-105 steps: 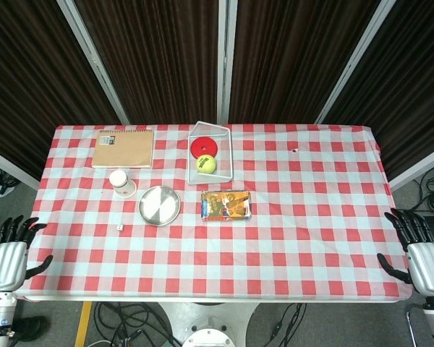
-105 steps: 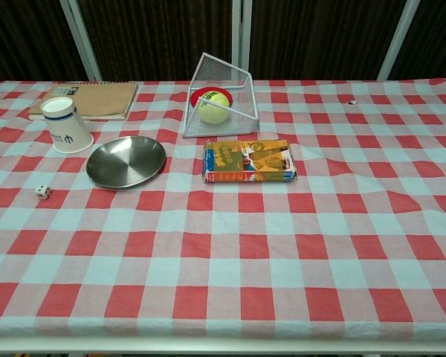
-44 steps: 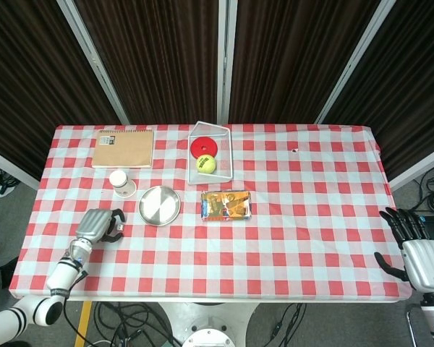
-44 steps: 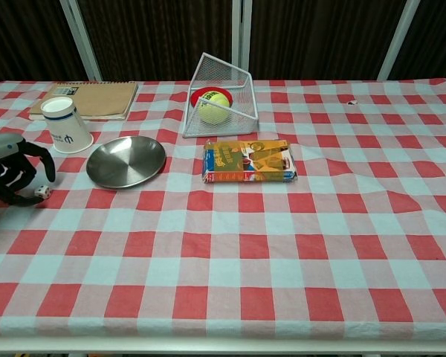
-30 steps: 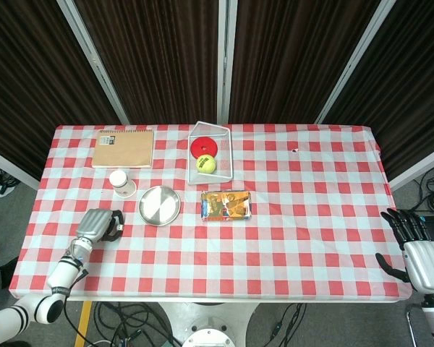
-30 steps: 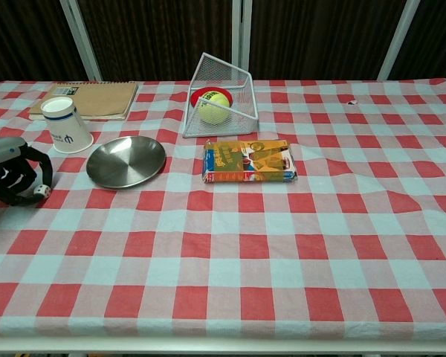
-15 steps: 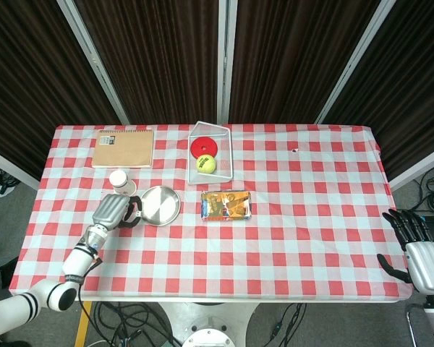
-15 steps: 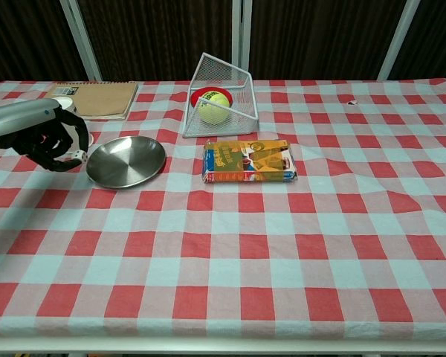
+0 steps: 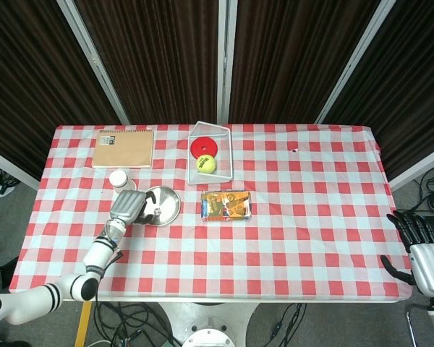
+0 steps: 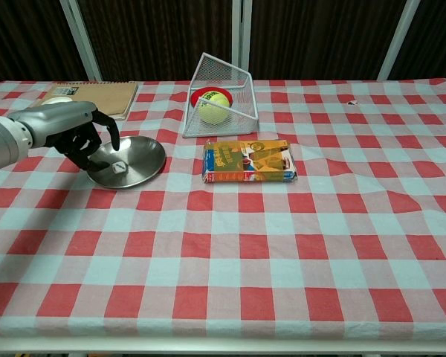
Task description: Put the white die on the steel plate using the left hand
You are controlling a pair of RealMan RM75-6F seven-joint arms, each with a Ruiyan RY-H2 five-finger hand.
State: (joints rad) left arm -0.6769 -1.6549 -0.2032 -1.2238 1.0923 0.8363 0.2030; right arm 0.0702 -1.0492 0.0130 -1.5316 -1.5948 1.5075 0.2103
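The round steel plate sits left of the table's middle, also seen from above. A small white die lies on the plate's near-left part. My left hand hovers over the plate's left rim with its fingers spread and curved downward, fingertips just left of the die and not touching it. From the head view the left hand covers the plate's left edge and I can make out the die by its fingertips. My right hand hangs open beyond the table's right edge.
A paper cup stands just behind my left hand, and a brown notebook lies at the back left. A wire basket holds a tennis ball and a red disc. An orange snack packet lies right of the plate.
My left hand carried the die from the cloth up and rightward to the plate, then spread its fingers. The die now lies on the plate. The right hand stayed put.
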